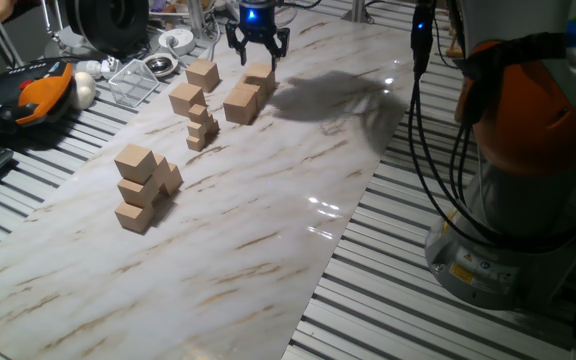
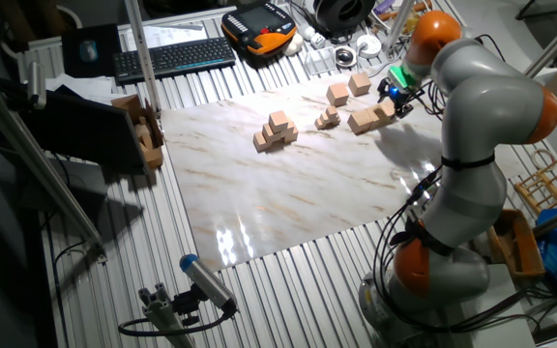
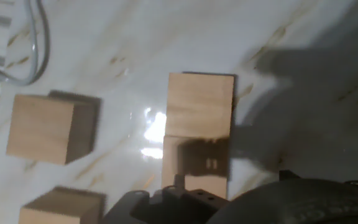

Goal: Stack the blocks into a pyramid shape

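Nearest the front edge of the marble board (image 1: 268, 260), on its left side, stands the pyramid shape (image 1: 143, 187): a stepped pile of tan cubes with a single cube on top, more cubes below and behind it; in the other fixed view the same pile (image 2: 276, 131) sits near the middle of the board. Farther back, a cluster of much smaller cubes (image 1: 201, 125) is piled in a little heap; just beyond it lie two loose blocks, one block (image 1: 185, 98) near the heap's far side and another block (image 1: 202, 74) closer to the far edge. To their right, a pair of blocks (image 1: 247, 93) lies end to end, touching each other, near the far edge of the board; the hand view shows this pair (image 3: 199, 134) from straight above, its lower cube under the shadow of the hand. The gripper (image 1: 258, 60) hangs directly over the far cube of the pair; its dark fingers (image 1: 279, 44) are spread wide apart, roughly as wide as a cube, and grasp nothing; the tips are well above the cube and do not touch it. Past the left edge lie a clear plastic tray (image 1: 138, 78) and an orange pendant (image 1: 38, 92).
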{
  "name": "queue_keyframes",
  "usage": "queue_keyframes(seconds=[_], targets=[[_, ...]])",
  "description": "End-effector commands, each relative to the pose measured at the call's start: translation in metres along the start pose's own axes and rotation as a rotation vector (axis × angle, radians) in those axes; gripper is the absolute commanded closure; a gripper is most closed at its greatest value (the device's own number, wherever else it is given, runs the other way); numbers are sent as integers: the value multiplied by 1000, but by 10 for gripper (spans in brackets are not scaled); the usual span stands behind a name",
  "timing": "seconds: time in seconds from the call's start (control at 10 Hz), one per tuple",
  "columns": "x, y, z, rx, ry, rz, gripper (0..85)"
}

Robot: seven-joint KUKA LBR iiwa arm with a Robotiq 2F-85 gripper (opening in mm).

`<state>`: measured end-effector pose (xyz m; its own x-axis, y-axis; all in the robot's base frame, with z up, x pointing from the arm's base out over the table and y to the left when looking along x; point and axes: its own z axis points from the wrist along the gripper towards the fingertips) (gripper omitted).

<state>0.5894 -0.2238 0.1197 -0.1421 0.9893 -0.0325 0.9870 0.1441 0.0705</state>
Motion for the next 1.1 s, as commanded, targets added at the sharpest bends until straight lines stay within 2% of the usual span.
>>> queue_keyframes(seconds=[0.0, 0.2, 0.4, 0.5, 1.0], targets=[[0, 2, 2, 19, -48, 624, 170], [2, 6, 7, 24, -37, 630, 170], [2, 8, 10, 36, -6, 596, 170], [2, 10, 13, 45, 5, 591, 0], [6, 12, 18, 58, 36, 469, 0]])
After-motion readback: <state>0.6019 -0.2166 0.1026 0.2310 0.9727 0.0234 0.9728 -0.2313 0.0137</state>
